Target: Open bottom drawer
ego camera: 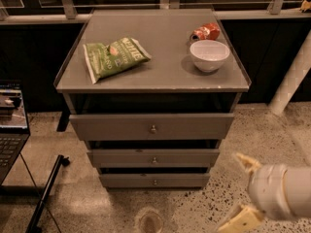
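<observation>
Reaching is judged to be the step in hand. The gripper [229, 192] is seen low at the right, close to the floor [233, 135]. It is off to the right of the grey cabinet [165, 74] and well apart from it. Its 2 fingers [247, 162] are spread wide, and nothing is held between them.

The bottom drawer [126, 180] is found at the foot of the cabinet, the lowest of 3 fronts. A tiny round knob [155, 182] is set in its middle. The drawer looks shut or nearly shut. A dark gap is seen above it, but how far it sticks out cannot be told. It is not touched by the gripper.

On the cabinet top a green bag [115, 57], a white bowl [210, 55] and a small red thing [206, 32] are laid. None of them is needed for this job.

Next, the gripper should be brought left, to the front of the tiny knob, and kept low. 1 finger should be put on each side of the knob, and then they should be closed on it. The knob is very small, so it could be missed or could slip out. The middle drawer [121, 158] sits just above, and its knob must not be grabbed by mistake. After that, a straight pull out from the cabinet is called for
</observation>
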You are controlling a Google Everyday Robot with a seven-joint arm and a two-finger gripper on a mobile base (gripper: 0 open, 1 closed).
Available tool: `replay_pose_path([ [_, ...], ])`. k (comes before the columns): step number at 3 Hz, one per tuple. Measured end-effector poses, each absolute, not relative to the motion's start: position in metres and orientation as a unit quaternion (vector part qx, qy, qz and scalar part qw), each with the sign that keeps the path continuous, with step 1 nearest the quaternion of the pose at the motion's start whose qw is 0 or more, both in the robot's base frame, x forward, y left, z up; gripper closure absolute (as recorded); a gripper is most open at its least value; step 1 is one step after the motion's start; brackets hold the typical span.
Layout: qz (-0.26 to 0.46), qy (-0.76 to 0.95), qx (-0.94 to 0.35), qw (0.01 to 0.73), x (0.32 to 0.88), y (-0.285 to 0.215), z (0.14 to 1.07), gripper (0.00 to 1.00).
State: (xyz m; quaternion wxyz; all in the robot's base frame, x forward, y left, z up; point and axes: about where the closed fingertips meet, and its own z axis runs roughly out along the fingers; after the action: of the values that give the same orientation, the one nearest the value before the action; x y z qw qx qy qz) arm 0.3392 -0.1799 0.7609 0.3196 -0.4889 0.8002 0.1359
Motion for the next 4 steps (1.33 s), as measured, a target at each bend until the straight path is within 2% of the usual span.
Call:
replay_pose_path([
  [1,0.189,0.812,-0.447,0.324,0.3347,-0.1685,0.7052,0.18],
  [4,0.189,0.813,-0.446,0.323,0.3348,-0.1689,0.7051,0.89],
])
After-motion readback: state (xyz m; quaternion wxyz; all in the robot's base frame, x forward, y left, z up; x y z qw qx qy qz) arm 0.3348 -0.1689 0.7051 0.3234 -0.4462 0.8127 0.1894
